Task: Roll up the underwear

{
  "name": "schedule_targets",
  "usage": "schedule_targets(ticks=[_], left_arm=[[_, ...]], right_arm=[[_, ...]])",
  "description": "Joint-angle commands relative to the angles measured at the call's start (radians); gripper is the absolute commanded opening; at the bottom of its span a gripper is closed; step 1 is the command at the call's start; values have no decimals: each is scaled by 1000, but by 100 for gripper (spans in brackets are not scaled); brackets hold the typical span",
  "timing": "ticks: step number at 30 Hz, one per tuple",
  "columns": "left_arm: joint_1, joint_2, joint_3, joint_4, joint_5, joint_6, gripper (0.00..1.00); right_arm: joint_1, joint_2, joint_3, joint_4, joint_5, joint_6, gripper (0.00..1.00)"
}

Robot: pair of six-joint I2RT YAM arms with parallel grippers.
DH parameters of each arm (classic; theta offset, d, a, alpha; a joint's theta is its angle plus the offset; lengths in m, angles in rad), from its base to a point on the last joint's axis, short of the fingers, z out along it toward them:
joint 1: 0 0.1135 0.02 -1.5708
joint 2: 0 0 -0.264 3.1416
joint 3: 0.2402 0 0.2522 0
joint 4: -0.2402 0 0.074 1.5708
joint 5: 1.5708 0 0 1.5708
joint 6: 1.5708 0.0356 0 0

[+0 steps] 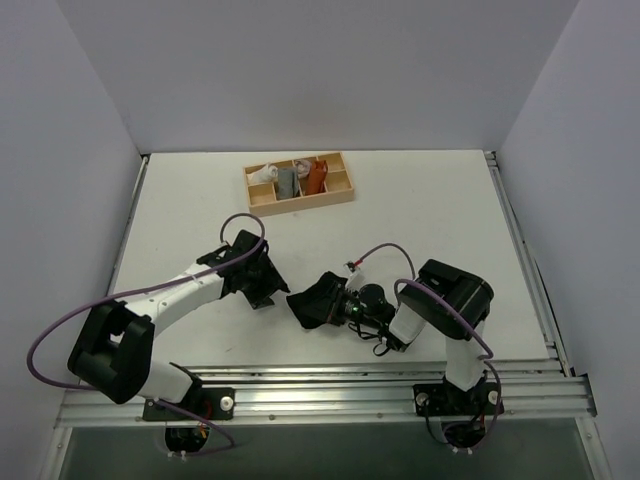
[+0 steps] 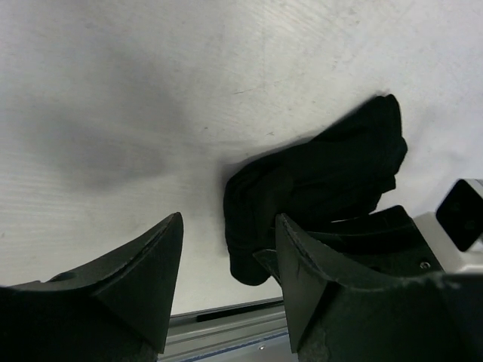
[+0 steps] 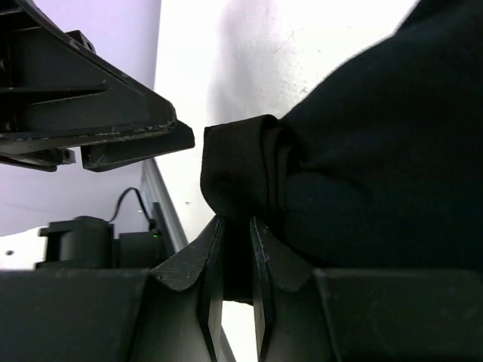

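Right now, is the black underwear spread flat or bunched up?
Bunched up: the underwear lies in a thick folded clump, not flat. The right gripper pinches one fold; the left gripper stands open beside it.

From above, the plain black soft cloth underwear (image 1: pixel 318 300) and the wrist itself covered the right arm's black fingers (image 3: pixel 205 271), so their tips showed only in the right wrist view. There the pinched fold hid how deep it sat between them, and the garment ran off the top and right edges. In the left wrist view, one of the left arm's own dark fingers (image 2: pixel 313 279) masked the cloth's lower edge (and part of the right arm behind it). The small white, grey and orange-brown cloth rolls (image 1: pixel 287 181) in the shallow wooden tray (image 1: pixel 303 205) were too small to show their folds.
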Motion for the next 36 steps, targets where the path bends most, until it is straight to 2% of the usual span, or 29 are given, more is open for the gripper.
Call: schedule_targets(ticks=[1,9,19,20,21,24,25,26,28,29,30,32,33,36], left_arm=[[-28,-19,5,128,-5,-19,60],[-91,44,9,152,-2,-31,60],[-112,185,41,174,14,-36,57],[-112,197,44,189,14,-36,55],[-112,211,52,195,15,-34,47],[-115,266,100,202,38,-17,35],[-115,286,113,199,44,-13,21],[-117,293,136,194,56,1,14],[-129,303,169,107,40,33,2],[-131,306,196,76,23,45,2],[-135,309,205,17,12,67,2],[-140,313,215,-24,-12,76,2],[-143,313,215,-51,-19,82,2],[-154,326,233,-82,-40,92,2]], right_arm=[[-15,121,-95,148,-33,68,0],[-52,182,-136,251,-33,94,0],[-80,187,-128,239,-55,79,0],[-80,187,-128,239,-56,79,0],[-81,186,-130,230,-56,77,0],[-83,163,-122,169,-68,59,0],[-83,149,-121,144,-68,45,0],[-83,132,-118,109,-68,37,0],[-83,40,-102,-55,-52,-11,6],[-80,-4,-92,-133,-38,-38,10],[-77,-109,-76,-346,-18,-68,20],[-58,-225,3,-582,68,-186,27],[-48,-330,31,-753,100,-219,31],[-6,-458,144,-983,189,-332,39]])
